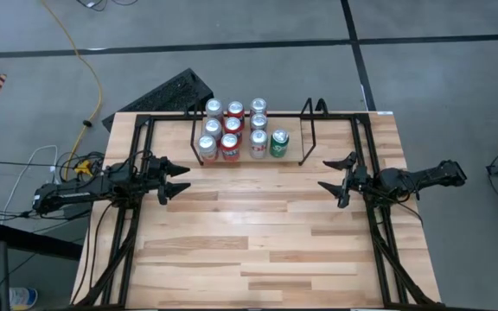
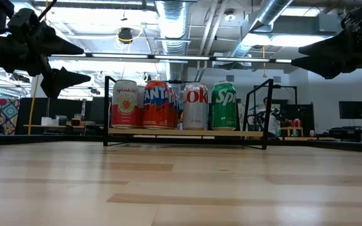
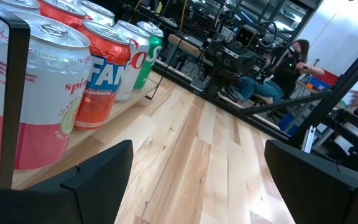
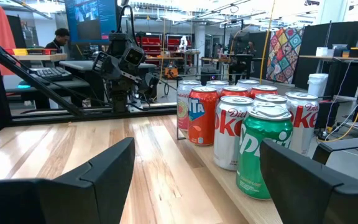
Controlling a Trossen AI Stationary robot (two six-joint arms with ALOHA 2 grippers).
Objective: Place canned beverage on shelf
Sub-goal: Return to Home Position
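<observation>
The shelf (image 1: 311, 130) is a low black wire rack with a light wood floor (image 2: 187, 132), standing at the table's far edge. Several cans stand upright on it in rows. The front row holds a pink-and-white can (image 2: 125, 104), an orange can (image 2: 159, 104), a silver-and-red can (image 2: 196, 106) and a green can (image 1: 279, 142). My left gripper (image 1: 187, 178) hovers open at the table's left side, pointing level toward the right. My right gripper (image 1: 323, 174) hovers open at the right side, facing it. Both have nothing between their fingers.
A black tubular frame (image 1: 141, 130) runs around the tabletop. Bare wood tabletop (image 1: 258, 242) stretches between the arms and toward the near edge. A strip of shelf floor (image 1: 294, 149) shows to the right of the green can. A large black speckled box stands on the floor beyond the table.
</observation>
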